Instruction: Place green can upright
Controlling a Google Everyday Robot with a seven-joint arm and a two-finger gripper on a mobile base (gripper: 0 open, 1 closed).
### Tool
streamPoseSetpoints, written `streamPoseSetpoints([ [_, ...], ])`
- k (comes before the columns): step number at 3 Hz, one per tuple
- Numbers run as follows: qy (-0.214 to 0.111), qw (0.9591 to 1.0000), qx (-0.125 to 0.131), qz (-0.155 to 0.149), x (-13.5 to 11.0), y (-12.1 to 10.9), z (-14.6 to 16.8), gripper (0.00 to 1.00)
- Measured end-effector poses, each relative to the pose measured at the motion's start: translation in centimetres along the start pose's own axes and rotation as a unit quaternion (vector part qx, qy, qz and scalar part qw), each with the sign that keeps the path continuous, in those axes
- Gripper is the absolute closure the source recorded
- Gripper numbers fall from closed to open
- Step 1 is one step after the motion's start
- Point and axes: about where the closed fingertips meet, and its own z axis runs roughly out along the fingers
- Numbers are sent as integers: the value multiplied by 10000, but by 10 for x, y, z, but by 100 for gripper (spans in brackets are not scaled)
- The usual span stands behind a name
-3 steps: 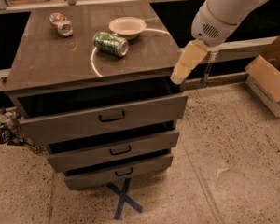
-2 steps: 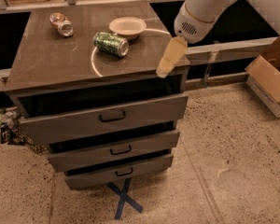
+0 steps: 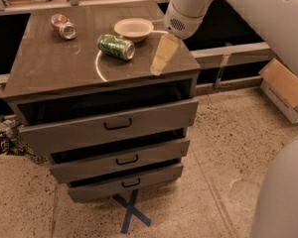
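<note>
The green can (image 3: pixel 116 46) lies on its side on the grey cabinet top (image 3: pixel 54 63), near the middle, with its silver end facing right. My gripper (image 3: pixel 158 68) hangs from the white arm over the right part of the top. It points down and to the left. It is to the right of the can, apart from it, and holds nothing that I can see.
A white bowl (image 3: pixel 133 29) sits just behind the green can. A brownish-orange and silver can (image 3: pixel 63 27) lies at the back left. Three drawers (image 3: pixel 114 125) below stand partly pulled out. A cardboard box (image 3: pixel 287 88) is on the floor at right, with a blue tape cross (image 3: pixel 131 212) in front of the cabinet.
The arm and gripper have moved left, from beyond the cabinet's right edge to over its top, closer to the green can. The cans and bowl have not moved.
</note>
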Motion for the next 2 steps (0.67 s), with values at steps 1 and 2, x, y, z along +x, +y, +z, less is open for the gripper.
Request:
streamPoseSetpoints([
  [1,-116,9995,-113,258,-16,-15,14,0],
  [2,-198,9989,-229,353,-43,-32,35,0],
])
